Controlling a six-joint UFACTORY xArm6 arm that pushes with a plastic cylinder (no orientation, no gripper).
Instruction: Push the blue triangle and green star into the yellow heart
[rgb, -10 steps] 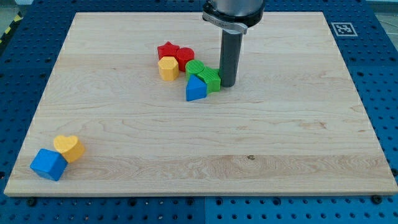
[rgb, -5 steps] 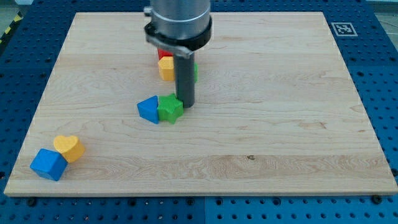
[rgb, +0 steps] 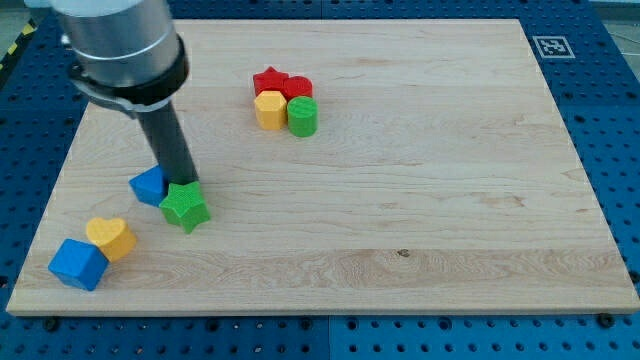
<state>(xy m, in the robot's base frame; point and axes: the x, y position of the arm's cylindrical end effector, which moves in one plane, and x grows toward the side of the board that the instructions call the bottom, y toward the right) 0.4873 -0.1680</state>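
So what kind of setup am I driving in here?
Likely a lab test bench: a wooden board lies on a blue perforated table, a fiducial marker sits at its corner, and small coloured blocks like the green star.

Wooden board (rgb: 420, 200) with eight coloured blocks, on blue pegboard (rgb: 620, 130).

My tip (rgb: 184, 184) touches the green star (rgb: 185, 207) and blue triangle (rgb: 150, 185), near the yellow heart (rgb: 111, 238) by the board's lower-left corner.

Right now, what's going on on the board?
My tip sits at the top edge of the green star, with the blue triangle just to its left. Both lie up and right of the yellow heart, not touching it. The heart rests against a blue cube.
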